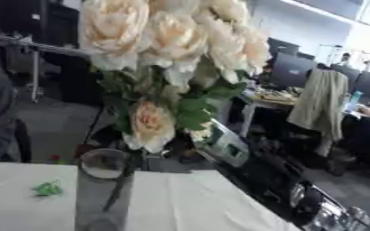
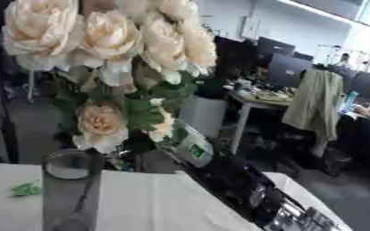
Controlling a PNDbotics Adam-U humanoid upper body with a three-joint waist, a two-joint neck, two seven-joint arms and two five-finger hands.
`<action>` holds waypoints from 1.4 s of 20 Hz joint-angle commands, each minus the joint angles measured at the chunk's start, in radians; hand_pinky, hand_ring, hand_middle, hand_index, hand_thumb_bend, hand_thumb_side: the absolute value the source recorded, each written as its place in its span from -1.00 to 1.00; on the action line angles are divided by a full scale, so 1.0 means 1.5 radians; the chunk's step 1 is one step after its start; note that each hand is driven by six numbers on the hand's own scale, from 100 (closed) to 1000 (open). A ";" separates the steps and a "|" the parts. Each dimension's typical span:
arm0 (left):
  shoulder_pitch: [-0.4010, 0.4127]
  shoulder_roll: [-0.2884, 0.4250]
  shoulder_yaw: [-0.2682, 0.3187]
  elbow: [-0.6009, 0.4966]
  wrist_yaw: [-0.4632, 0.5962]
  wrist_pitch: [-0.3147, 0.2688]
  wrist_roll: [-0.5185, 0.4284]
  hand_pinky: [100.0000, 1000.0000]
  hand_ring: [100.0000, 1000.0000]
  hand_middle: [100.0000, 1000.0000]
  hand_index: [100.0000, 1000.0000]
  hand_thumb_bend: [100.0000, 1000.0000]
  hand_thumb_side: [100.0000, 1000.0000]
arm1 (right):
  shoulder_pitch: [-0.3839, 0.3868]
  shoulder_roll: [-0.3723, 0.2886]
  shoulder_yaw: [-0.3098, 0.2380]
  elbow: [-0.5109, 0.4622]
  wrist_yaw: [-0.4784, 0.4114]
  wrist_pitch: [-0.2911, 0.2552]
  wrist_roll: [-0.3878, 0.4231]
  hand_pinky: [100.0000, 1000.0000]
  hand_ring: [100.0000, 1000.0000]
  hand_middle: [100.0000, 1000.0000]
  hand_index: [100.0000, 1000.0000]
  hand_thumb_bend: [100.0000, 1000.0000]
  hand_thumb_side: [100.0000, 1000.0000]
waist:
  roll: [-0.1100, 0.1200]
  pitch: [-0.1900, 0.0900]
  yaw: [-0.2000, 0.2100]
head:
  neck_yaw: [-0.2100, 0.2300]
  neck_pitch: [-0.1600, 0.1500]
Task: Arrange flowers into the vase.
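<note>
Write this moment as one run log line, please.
flowers: cream bunch, stems in vase | vase: upright on white table | green scrap: on table left of vase | hands: right one in view

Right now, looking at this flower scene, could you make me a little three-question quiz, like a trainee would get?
1. True or false: the flowers are cream-coloured.
2. Multiple choice: the small green scrap on the table lies A) inside the vase, B) to the left of the vase, C) on top of the blooms.
3. Fill in: the dark stem seen through the glass leans down into the ____.

Key: 1 true. 2 B. 3 vase. The right robot hand can be picked out in both views.
</note>
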 commanded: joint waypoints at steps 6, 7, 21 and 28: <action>-0.015 0.005 -0.001 -0.006 -0.003 0.000 -0.004 0.40 0.21 0.16 0.36 0.92 0.67 | -0.014 -0.019 -0.008 0.008 0.016 0.023 -0.017 1.00 1.00 0.91 0.75 -1.00 0.69 | 0.003 -0.007 0.003 | 0.002 -0.010; -0.016 0.005 -0.001 -0.006 -0.003 0.000 -0.004 0.40 0.21 0.16 0.36 0.93 0.67 | -0.014 -0.017 -0.008 0.012 0.017 0.030 -0.023 1.00 1.00 0.90 0.74 -1.00 0.73 | 0.003 -0.006 0.003 | 0.002 -0.011; -0.016 0.001 -0.004 -0.005 0.000 0.000 -0.009 0.40 0.20 0.15 0.36 0.94 0.66 | -0.004 -0.012 -0.017 0.056 -0.021 0.107 -0.103 1.00 1.00 0.84 0.67 -1.00 0.83 | 0.007 0.005 0.011 | 0.002 -0.011; -0.016 0.005 -0.004 -0.003 0.001 0.000 -0.009 0.40 0.20 0.15 0.36 0.93 0.67 | 0.000 -0.017 -0.019 0.058 -0.027 0.111 -0.101 1.00 1.00 0.84 0.68 -1.00 0.83 | 0.007 -0.002 0.006 | 0.003 -0.012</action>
